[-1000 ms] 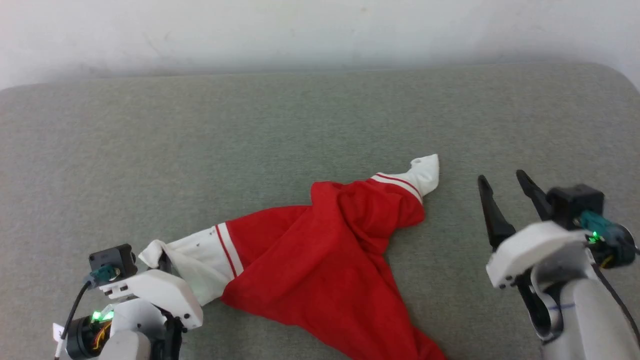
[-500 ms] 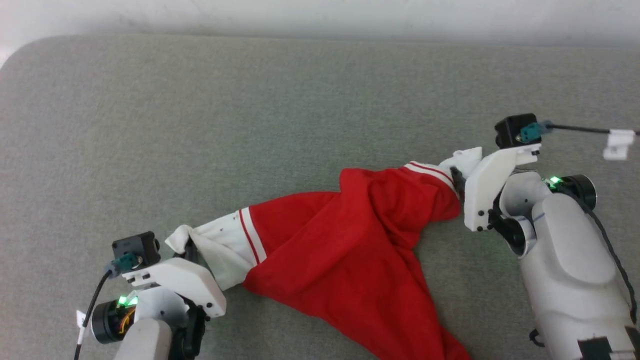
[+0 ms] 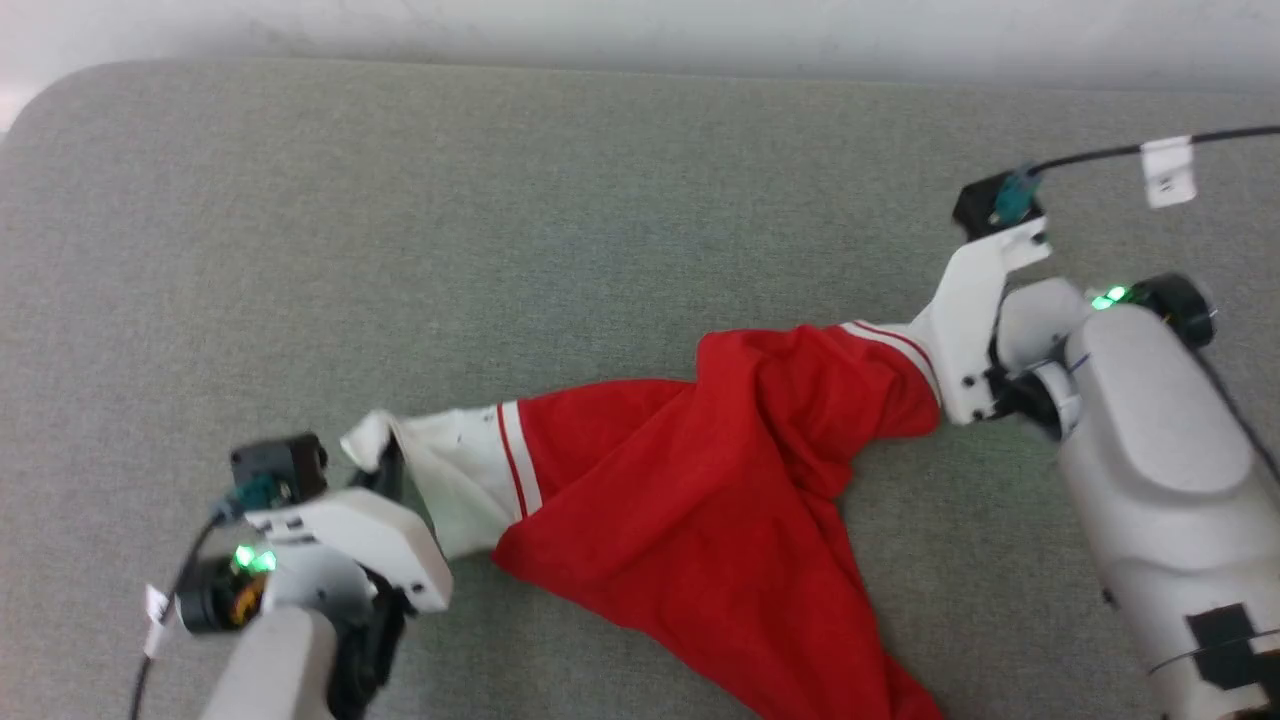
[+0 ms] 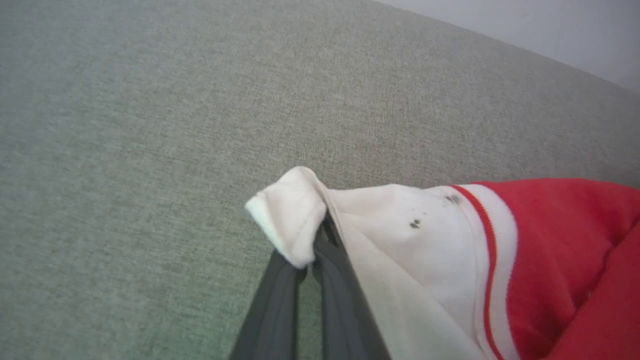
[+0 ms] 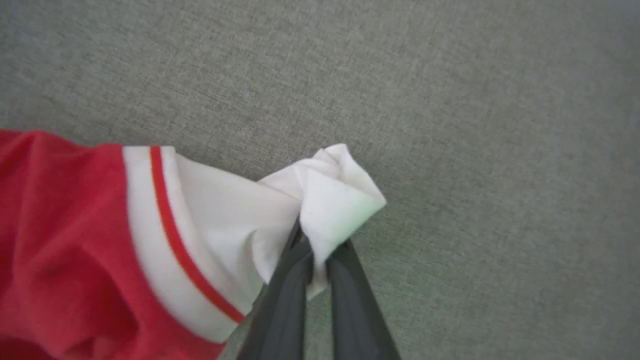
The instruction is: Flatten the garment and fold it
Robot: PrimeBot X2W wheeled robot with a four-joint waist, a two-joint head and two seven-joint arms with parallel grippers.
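Observation:
The garment (image 3: 700,480), a red jersey with white red-striped sleeves, lies bunched on the grey-green cushion, stretched between my two arms. My left gripper (image 3: 385,470) is shut on the tip of the left white sleeve (image 4: 295,220), with the gripper (image 4: 312,260) pinching the cloth between its dark fingers. My right gripper (image 5: 317,270) is shut on the tip of the other white sleeve (image 5: 335,195); in the head view its fingers are hidden behind the white wrist housing (image 3: 975,300). The jersey's lettering is hidden in the folds.
The grey-green cushion (image 3: 500,220) stretches wide behind the garment up to a pale wall (image 3: 640,30). Its rounded corner (image 3: 40,100) shows at the far left. A black cable with a white tag (image 3: 1165,165) hangs by my right wrist.
My right gripper, open and apart from the jersey a second ago, has moved onto the right sleeve tip and shut on it. The camera has shifted. The left gripper keeps its hold.

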